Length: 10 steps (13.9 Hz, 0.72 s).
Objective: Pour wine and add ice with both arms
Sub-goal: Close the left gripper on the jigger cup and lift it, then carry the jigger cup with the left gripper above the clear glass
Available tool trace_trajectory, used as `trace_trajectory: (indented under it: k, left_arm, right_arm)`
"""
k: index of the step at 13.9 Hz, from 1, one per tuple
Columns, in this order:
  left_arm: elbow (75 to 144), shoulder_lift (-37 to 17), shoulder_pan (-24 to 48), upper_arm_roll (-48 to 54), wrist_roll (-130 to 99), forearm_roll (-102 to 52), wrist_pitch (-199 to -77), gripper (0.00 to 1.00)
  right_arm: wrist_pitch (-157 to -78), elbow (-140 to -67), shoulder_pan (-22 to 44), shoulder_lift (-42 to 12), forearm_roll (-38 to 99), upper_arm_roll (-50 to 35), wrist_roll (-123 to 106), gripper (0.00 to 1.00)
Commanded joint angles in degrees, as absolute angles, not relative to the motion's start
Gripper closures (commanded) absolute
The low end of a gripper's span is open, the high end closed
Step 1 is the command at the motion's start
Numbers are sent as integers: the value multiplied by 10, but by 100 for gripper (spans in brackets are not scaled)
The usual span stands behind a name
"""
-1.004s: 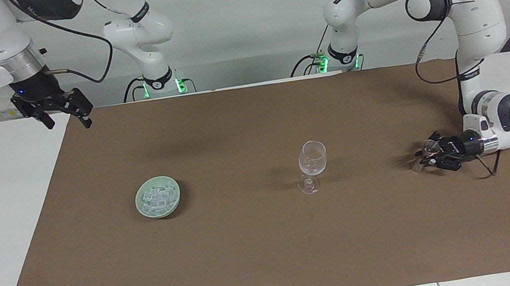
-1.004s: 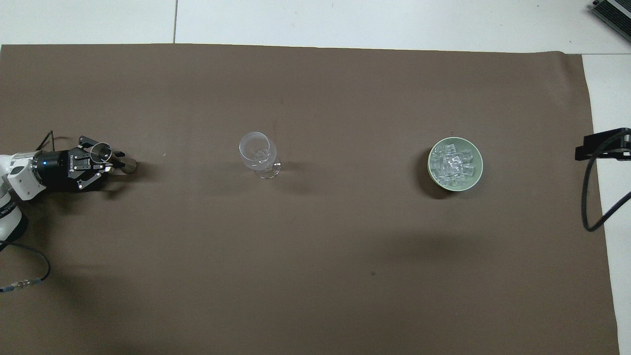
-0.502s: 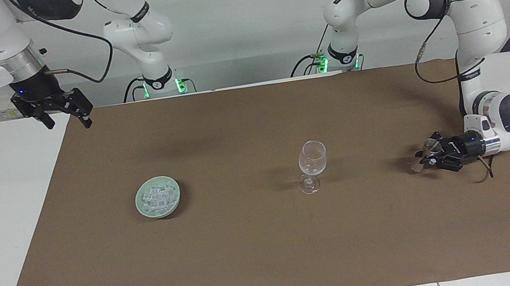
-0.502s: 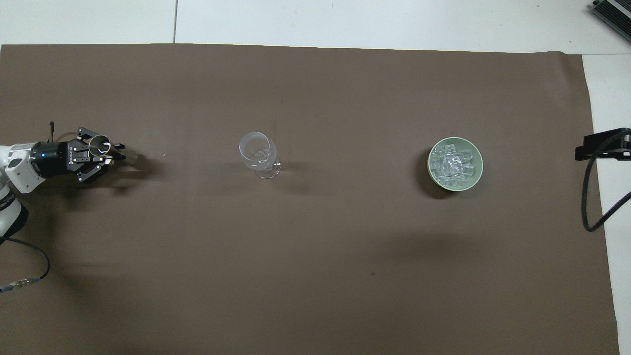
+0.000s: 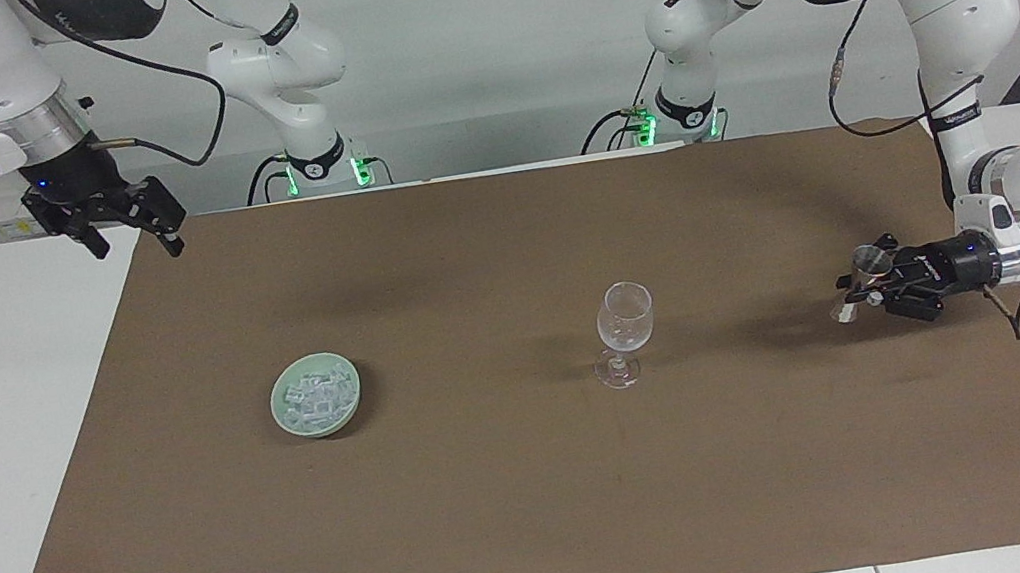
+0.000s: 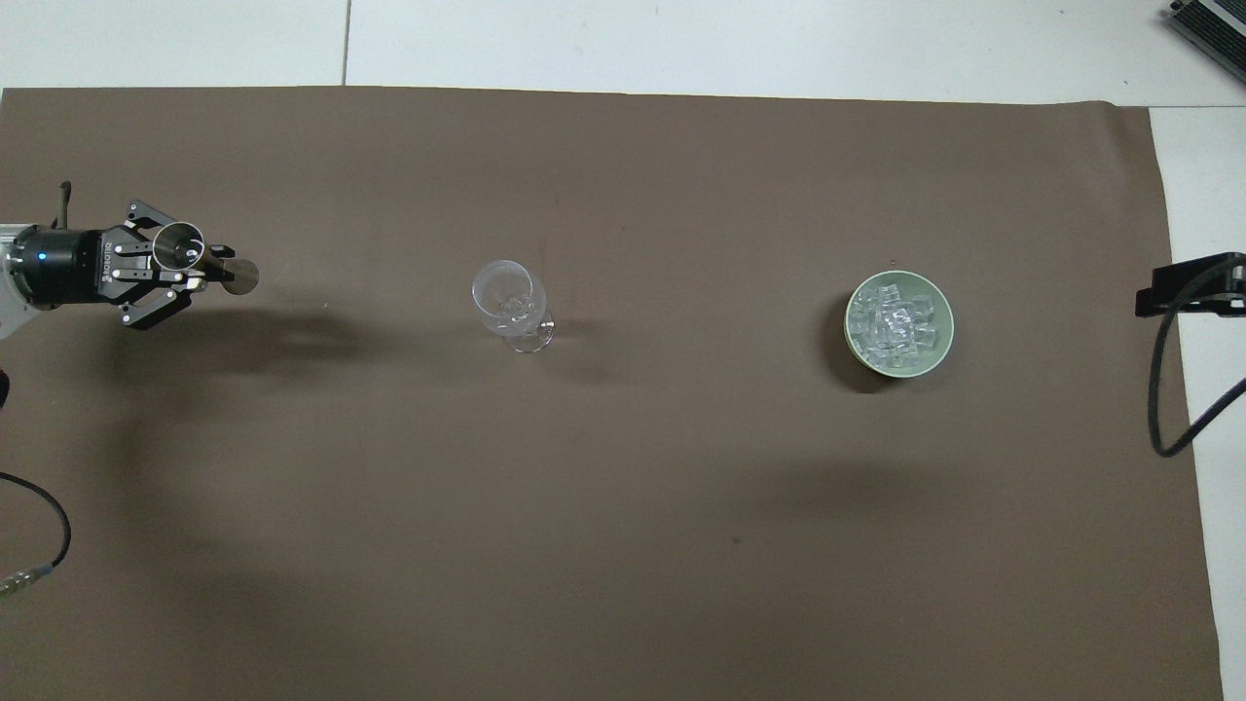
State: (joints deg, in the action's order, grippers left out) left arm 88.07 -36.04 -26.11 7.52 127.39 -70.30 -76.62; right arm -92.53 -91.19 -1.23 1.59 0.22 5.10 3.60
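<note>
Over the last second I have raised the left gripper [image 5: 860,293] off the counter [image 5: 526,527] at the left arm's end; its jaws stay closed on a small metal jigger [image 5: 862,274], now clear of the brown mat. My judgement: the pour into the wine glass [image 5: 623,330] at mid-counter comes next. The ice [image 5: 316,396] sits untouched in the green bowl [image 5: 288,423] toward the right arm's end. The right gripper [image 5: 124,223] waits above the mat's corner, jaws spread and empty.
</note>
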Motion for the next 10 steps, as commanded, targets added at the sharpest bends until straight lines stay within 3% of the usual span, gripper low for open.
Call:
trace_trajectory:
  k: [1,10]
  left_arm:
    - [913,-312,-229,64,1250,-707,-793,91]
    - [970,-224,-135,63,1189,-705,-898,91]
  right_arm:
    - [-933,-919,-20,20,3,46,25,0]
    - [-933,-919,-20,20,2,46,25,0]
